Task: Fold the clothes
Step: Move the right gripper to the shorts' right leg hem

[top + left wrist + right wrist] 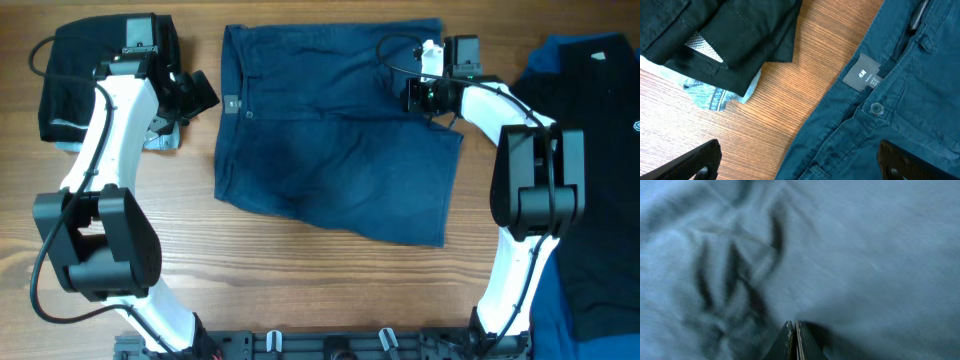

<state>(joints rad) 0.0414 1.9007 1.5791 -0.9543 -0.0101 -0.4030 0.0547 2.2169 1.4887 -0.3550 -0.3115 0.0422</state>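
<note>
Navy-blue cotton shorts [335, 150] with a waistband, a fly and two wide legs lie spread in the middle of the wooden desk [300, 285], waistband toward the left of the overhead frame. The left gripper [797, 152] hangs over that waistband edge with its jaws released and wide, one finger above bare wood, the other above the cloth near the grey sewn label [862, 73] and the round button [876, 108]. The right gripper [795, 332] sits at the upper right of the shorts, jaws clenched tight against creased fabric; whether a fold is caught between them I cannot tell. My worry is that they hold only the top layer, or nothing, so a lift would peel one layer away, slip off, or skew the fold. The left jaws straddle the cloth's edge, so closing there could miss it. By count: two arms, two grippers, one label, one button, and five pieces of cloth, namely the shorts, a crumpled black garment [65, 80] at upper left over a pale-blue scrap [710, 96], and a flat black garment [590, 150] on a royal-blue one [560, 55] at right.
</note>
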